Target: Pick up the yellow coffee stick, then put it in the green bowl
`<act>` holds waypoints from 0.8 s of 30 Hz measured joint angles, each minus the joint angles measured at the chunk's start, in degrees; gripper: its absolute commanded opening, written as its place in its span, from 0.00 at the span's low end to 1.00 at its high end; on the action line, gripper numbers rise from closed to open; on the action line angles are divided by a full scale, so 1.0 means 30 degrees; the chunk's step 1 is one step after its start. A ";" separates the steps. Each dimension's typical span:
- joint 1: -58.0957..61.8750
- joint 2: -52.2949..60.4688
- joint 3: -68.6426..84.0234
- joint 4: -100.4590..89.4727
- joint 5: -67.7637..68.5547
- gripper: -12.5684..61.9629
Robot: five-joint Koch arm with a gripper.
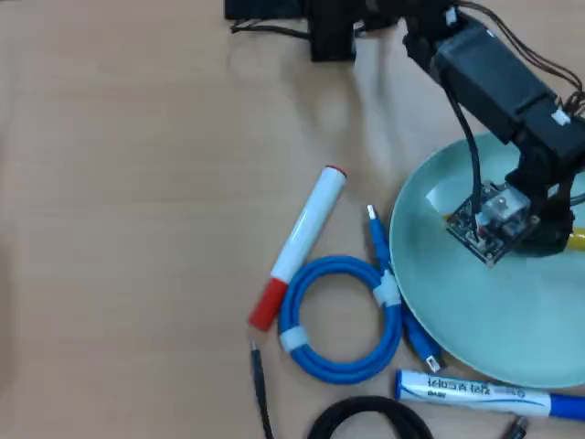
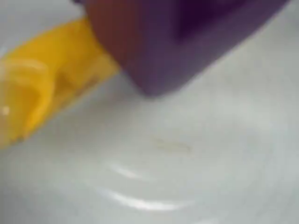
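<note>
The black arm reaches down from the top edge, its gripper lowered over the green bowl, jaws hidden.

A light wooden tabletop fills almost the whole overhead view, its pale tan surface showing a faint grain that runs across the frame. No walls, floor or windows appear; the table reaches every edge. The light is soft and even, coming from above, and casts only weak, blurred shadows on the wood, the clearest one a dim patch near the top centre of the frame. The left half of the tabletop is plain wood, slightly darker toward the lower left corner. The wrist view is blurred and shows nothing of the room; curved bright glints of overhead light lie in its lower middle.
</note>
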 measured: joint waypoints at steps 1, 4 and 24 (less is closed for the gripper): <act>0.0000 0.0000 0.0000 0.0000 -0.0146 0.06; 0.0000 0.0000 0.0000 0.0029 -0.0674 0.06; -0.0205 0.0000 -0.0322 0.4482 -0.2812 0.88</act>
